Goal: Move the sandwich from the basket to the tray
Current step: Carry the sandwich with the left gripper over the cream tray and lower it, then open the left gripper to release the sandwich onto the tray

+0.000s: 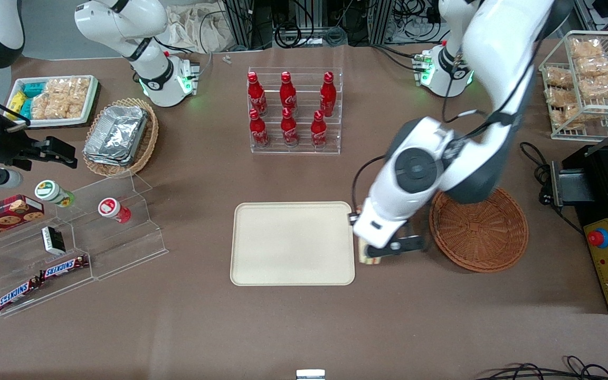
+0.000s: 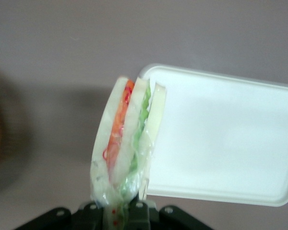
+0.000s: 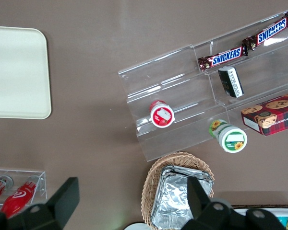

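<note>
Fingers of your gripper (image 2: 119, 211) are clamped on the sandwich (image 2: 127, 143), pinching the wrapped wedge at its narrow end so that the bread and the red-orange and green layers stand out ahead of the wrist. From the front you can see the gripper (image 1: 383, 253) hanging between the tray (image 1: 262, 264) and the basket (image 1: 481, 237), just beside the tray's short edge that faces the basket.

I'd judge you well past halfway. The sandwich is out of the basket, whose woven floor shows nothing lying in it where it is visible, and it has been carried nearly to the tray. The tray is bare. What remains is to bring the wedge over the cream surface, lower it, and let go.

Some things you cannot check from these views. The arm's wrist covers most of the sandwich (image 1: 370, 259) from the front, leaving only a sliver at the tray's edge, and the forearm hides part of the basket. How high the sandwich hangs above the table is not clear. In the wrist view, the tray (image 2: 230, 143) is washed out nearly white, so its rim is hard to read.
</note>
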You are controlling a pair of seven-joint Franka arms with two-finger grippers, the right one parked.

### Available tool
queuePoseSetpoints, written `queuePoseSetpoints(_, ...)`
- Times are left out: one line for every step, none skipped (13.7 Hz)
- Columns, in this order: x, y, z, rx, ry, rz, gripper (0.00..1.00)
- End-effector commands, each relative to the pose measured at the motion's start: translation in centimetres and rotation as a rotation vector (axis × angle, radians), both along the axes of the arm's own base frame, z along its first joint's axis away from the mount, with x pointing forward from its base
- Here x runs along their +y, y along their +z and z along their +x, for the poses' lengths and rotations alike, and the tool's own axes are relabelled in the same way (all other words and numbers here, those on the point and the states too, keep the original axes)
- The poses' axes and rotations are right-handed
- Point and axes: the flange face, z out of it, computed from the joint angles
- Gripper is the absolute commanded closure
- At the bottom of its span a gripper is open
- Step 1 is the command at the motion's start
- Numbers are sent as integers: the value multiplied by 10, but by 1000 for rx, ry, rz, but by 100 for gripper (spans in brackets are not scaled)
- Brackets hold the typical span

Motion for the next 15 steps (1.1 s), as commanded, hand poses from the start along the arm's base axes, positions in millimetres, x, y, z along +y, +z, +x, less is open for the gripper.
queuePoseSetpoints(-31,-51,8,-19,-57,-20,100)
queuePoseSetpoints(-35,-72,9,-11,-59,-27,100)
queuePoseSetpoints(-39,-85,10,-10,-61,-37,100)
queuePoseSetpoints(-43,-97,8,-8,-72,-25,100)
queuePoseSetpoints(-43,-102,11,-21,-79,-16,100)
queuePoseSetpoints(-43,-113,11,-12,-79,-12,100)
queuePoseSetpoints(-47,-124,8,-3,-87,-11,100)
queuePoseSetpoints(-48,-131,8,-7,-84,-19,91)
queuePoseSetpoints(-49,-132,9,-14,-82,-27,64)
queuePoseSetpoints(-48,-131,10,-17,-74,-31,36)
queuePoseSetpoints(-48,-128,10,-21,-67,-32,16)
queuePoseSetpoints(-48,-122,12,-27,-65,-33,1)
queuePoseSetpoints(-45,-118,14,-32,-56,-36,0)
queuePoseSetpoints(-42,-106,17,-47,-52,-40,0)
queuePoseSetpoints(-36,-88,21,-61,-40,-44,0)
